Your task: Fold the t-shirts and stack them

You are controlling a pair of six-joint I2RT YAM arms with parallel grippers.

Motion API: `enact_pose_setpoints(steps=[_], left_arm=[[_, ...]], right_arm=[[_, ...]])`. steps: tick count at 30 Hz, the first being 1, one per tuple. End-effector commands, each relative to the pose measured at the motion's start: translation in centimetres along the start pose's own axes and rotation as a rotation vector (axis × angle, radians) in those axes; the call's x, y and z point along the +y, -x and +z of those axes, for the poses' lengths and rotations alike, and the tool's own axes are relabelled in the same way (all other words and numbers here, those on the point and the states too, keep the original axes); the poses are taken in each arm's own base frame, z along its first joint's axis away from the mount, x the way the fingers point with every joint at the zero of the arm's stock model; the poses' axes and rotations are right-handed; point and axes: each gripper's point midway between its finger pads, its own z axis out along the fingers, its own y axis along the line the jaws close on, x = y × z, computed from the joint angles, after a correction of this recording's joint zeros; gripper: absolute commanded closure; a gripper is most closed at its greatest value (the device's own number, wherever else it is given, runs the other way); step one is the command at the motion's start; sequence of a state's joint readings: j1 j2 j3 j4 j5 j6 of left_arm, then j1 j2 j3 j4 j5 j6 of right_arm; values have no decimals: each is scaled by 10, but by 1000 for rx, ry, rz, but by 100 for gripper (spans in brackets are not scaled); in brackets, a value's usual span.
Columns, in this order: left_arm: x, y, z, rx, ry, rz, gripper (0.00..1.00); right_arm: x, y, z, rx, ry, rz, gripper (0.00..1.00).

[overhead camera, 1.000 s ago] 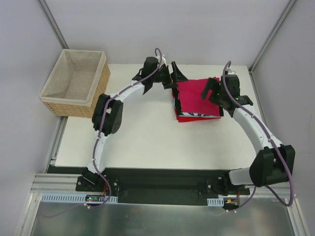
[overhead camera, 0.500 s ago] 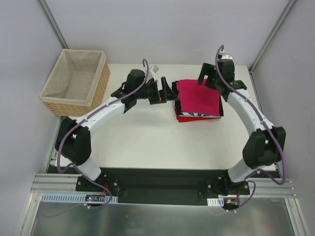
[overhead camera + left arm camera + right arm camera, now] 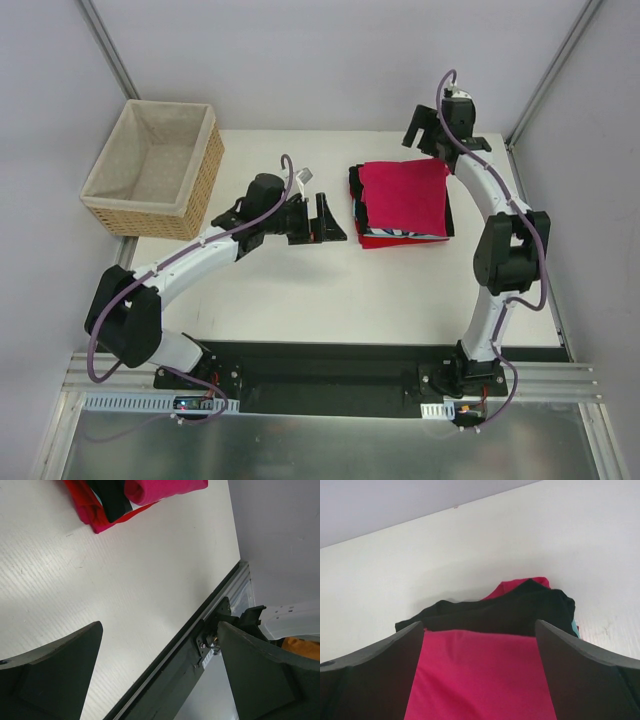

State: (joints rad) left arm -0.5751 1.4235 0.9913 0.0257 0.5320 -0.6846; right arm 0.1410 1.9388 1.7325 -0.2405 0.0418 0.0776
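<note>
The t-shirts lie folded in one stack on the right half of the white table (image 3: 270, 280). A crimson-pink tee (image 3: 403, 195) is on top, over a black one (image 3: 356, 192), a blue-white patterned one (image 3: 412, 235) and a red one (image 3: 385, 243). My left gripper (image 3: 328, 218) stands open just left of the stack and apart from it. My right gripper (image 3: 426, 135) hangs open behind the stack's far edge, holding nothing. The left wrist view shows the stack's corner with the pink tee (image 3: 165, 489) and black layer (image 3: 112, 500). The right wrist view looks over the pink tee (image 3: 480, 680) and black tee (image 3: 505, 612).
A woven wicker basket (image 3: 205, 170) with beige lining sits at the table's far left corner. The black frame rail (image 3: 200, 647) runs along the table's near edge. Grey walls close in behind and on the right.
My left gripper drew back leftward from the stack's left edge. My right arm swung back from over the stack to behind its far edge. Both grippers stayed open.
</note>
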Motion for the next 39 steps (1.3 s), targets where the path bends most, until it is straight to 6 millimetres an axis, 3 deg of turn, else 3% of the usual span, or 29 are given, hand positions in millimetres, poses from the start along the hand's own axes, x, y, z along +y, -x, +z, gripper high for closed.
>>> enact_pose_setpoints(steps=[1, 6, 10, 14, 21, 26, 33, 39], left_arm=[[-3, 13, 3, -34, -8, 57, 1], [-4, 18, 11, -18, -17, 55, 1], [-3, 18, 15, -11, -19, 46, 1], [-6, 16, 15, -13, -40, 37, 1], [-16, 9, 11, -13, -62, 43, 1], [-17, 7, 9, -18, -65, 42, 1], [-15, 6, 10, -12, -64, 45, 1], [-12, 8, 14, -8, -59, 48, 1]], right_arm=[[2, 9, 16, -25, 25, 19, 4], [0, 10, 12, -33, 31, 31, 3], [9, 30, -18, -86, 55, 31, 3], [13, 34, -39, -91, 63, 22, 3], [15, 10, -66, -52, 31, 4, 4], [0, -14, -59, -6, -17, 3, 4], [-3, -19, -42, 10, -29, 10, 3], [-11, -29, -8, 48, -39, 11, 3]])
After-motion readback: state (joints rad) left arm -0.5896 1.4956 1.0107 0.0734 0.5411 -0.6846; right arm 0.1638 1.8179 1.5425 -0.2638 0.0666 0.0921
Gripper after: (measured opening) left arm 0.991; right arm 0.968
